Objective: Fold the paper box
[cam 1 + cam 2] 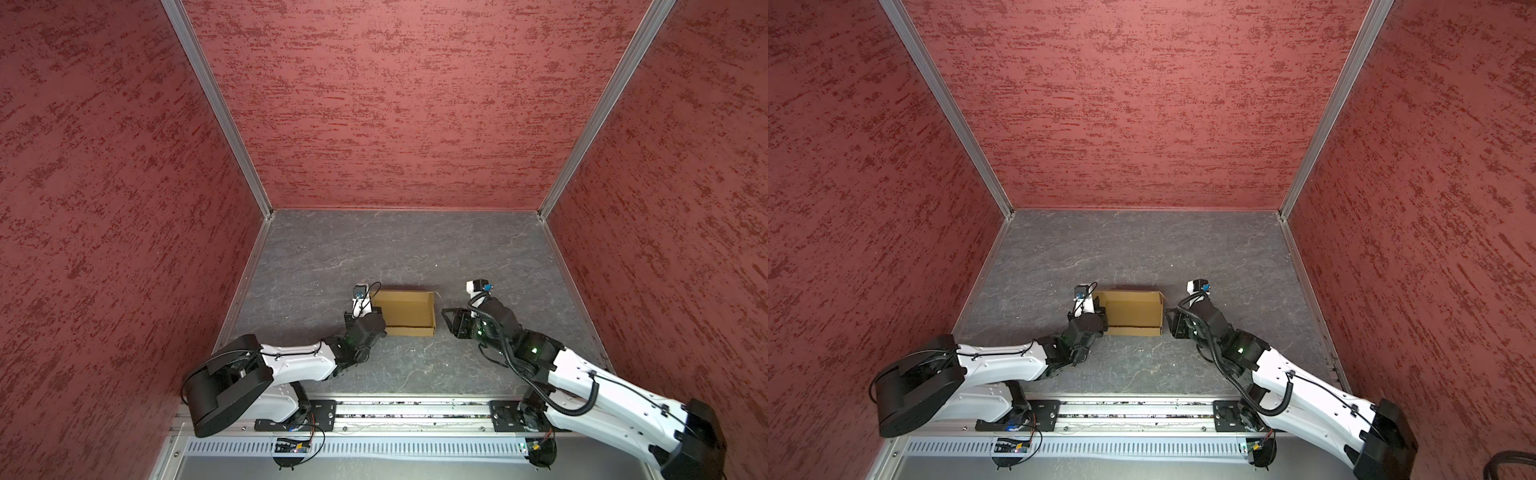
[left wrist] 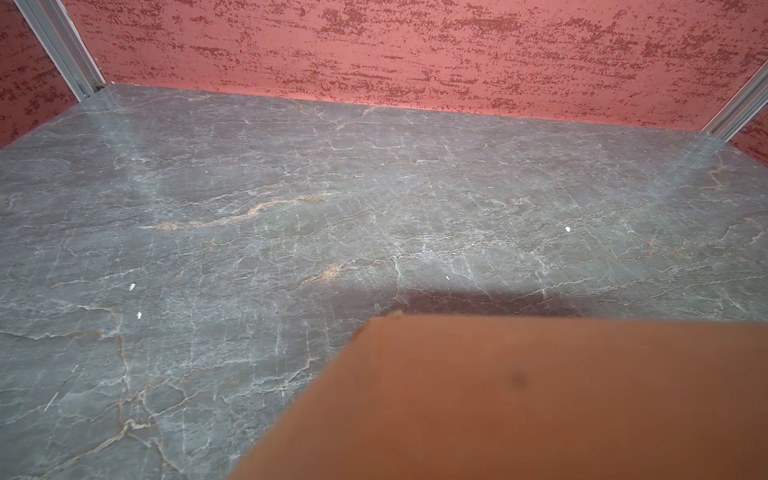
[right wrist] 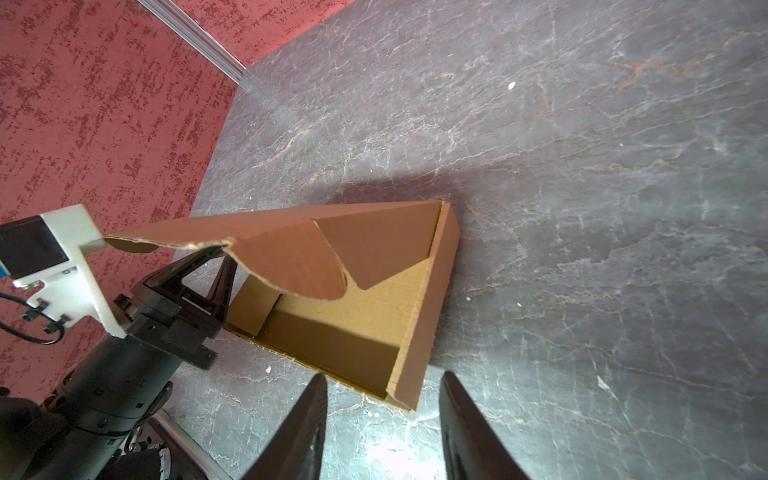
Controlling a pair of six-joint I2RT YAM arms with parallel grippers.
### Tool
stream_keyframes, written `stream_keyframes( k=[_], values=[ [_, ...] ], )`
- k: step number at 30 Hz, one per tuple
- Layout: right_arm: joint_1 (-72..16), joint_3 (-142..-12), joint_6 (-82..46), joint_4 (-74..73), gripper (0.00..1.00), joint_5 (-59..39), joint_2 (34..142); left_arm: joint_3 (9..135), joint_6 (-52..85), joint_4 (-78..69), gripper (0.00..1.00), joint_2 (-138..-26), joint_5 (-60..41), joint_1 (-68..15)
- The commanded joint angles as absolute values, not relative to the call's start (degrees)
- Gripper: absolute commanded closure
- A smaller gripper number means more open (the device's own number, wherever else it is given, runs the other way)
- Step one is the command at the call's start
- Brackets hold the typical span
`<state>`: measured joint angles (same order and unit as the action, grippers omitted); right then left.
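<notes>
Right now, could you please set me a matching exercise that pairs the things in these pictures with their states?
Things:
1. tan cardboard box
2. left claw
3. right claw
4. grey marbled tabletop

States:
A. open, empty, beside the box's right end
B. bears the box
C. shut on the box's left end
D. walls up, lid not yet closed

Pairs: 1-D, 2-C, 3-A, 4-B

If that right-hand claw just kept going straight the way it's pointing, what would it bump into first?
Most likely the paper box: the open right gripper points at its near end wall, whose corner sits just ahead. Exact depth is hard to judge.
</notes>
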<state>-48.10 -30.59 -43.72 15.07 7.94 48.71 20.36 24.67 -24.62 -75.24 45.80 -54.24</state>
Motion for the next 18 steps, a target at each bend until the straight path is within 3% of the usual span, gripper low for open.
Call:
stream_keyframes(
  k=[1,7,18],
  values=[
    [-48.52,-33.38,-43.88,16.05,0.54,9.67,48.32,18.76,24.99,-20.05,0.97,-75.23,45.42,-54.67],
    [-48.47,-37.27,-41.17,18.10,0.54,10.61,48.61,18.84,24.84,-20.36,0.97,-75.53,45.52,-54.83],
    [-48.50,-56.81,-29.20,30.38,0.49,11.43,57.40,19.07,24.70,-19.88,0.97,-75.94,45.79,-54.91]
  ],
)
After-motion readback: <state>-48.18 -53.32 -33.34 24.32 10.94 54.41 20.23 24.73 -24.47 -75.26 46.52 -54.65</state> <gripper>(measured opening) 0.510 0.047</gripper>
